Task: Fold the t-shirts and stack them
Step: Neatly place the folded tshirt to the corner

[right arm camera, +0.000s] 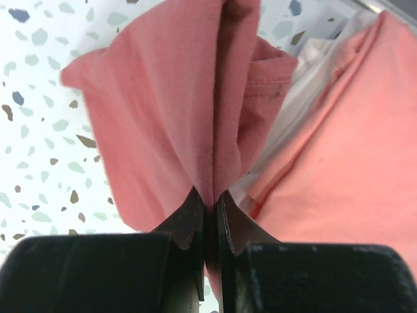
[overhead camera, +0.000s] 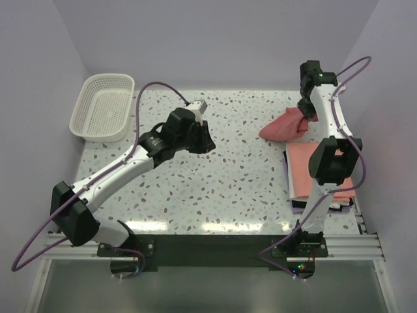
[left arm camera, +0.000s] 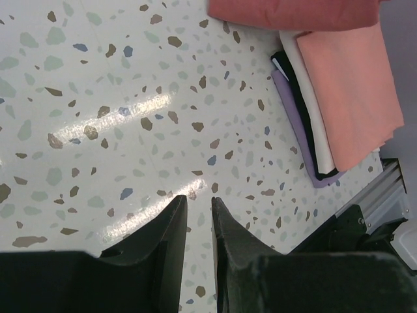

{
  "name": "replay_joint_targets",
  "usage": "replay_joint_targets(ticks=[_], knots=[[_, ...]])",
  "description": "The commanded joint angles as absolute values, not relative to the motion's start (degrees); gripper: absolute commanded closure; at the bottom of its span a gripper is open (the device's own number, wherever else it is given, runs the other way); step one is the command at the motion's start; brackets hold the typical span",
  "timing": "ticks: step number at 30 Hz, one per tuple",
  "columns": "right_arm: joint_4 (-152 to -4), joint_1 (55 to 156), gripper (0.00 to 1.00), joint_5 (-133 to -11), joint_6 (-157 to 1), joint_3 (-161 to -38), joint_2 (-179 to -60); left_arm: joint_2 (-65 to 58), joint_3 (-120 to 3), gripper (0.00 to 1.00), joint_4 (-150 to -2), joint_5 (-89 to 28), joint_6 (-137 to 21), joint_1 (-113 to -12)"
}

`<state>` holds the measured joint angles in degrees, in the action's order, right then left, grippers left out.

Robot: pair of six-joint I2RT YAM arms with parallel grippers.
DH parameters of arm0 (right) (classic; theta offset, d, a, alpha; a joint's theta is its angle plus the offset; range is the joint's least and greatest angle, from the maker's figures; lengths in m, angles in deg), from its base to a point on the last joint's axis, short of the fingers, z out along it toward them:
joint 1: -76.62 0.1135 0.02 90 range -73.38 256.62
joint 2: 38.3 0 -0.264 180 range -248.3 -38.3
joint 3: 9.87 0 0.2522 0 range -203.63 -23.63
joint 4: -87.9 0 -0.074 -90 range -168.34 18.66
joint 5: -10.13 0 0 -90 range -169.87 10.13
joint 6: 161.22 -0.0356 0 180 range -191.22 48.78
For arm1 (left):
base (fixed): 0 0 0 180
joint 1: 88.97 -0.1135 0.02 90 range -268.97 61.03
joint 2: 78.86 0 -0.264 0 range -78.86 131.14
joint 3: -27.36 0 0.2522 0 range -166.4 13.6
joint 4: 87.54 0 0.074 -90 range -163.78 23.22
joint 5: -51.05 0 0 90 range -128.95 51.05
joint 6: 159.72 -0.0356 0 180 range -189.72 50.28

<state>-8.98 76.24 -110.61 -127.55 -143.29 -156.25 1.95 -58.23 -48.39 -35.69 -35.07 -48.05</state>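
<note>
My right gripper [overhead camera: 305,112] is shut on a bunched dusty red t-shirt [overhead camera: 285,126], which hangs from it at the far right with its lower part resting on the table. In the right wrist view the jaws [right arm camera: 210,199] pinch a fold of this shirt [right arm camera: 163,98]. A folded salmon pink t-shirt [overhead camera: 311,166] lies on top of a stack at the right edge. It also shows in the left wrist view [left arm camera: 352,85] and the right wrist view [right arm camera: 352,150]. My left gripper [overhead camera: 202,140] hovers over mid-table, fingers nearly together [left arm camera: 197,199], holding nothing.
A white lattice basket [overhead camera: 107,77] stands at the far left corner. Under the salmon shirt lie white, black and purple folded cloths [left arm camera: 306,130]. The speckled table [overhead camera: 215,189] ends at a metal rail [left arm camera: 391,189] on the right. Walls close in the sides.
</note>
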Motion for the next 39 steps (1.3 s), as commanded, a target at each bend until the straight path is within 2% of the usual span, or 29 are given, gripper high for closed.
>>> replay_joint_targets(ticks=[1,10,39], knots=[[-5.3,73.9,1.00,-113.3,-128.5,-145.9,-150.5,3.1,-61.4,0.74,-48.6,-34.6,-36.8,-48.2],[-6.4,71.0,1.00,-111.7,-125.0,-142.5,-144.6,5.5,-62.9,0.74,-47.9,-34.0,-36.6,-48.3],[-6.1,66.5,1.00,-107.9,-120.7,-151.3,-138.8,7.4,-63.0,0.75,-47.3,-34.6,-35.9,-48.2]])
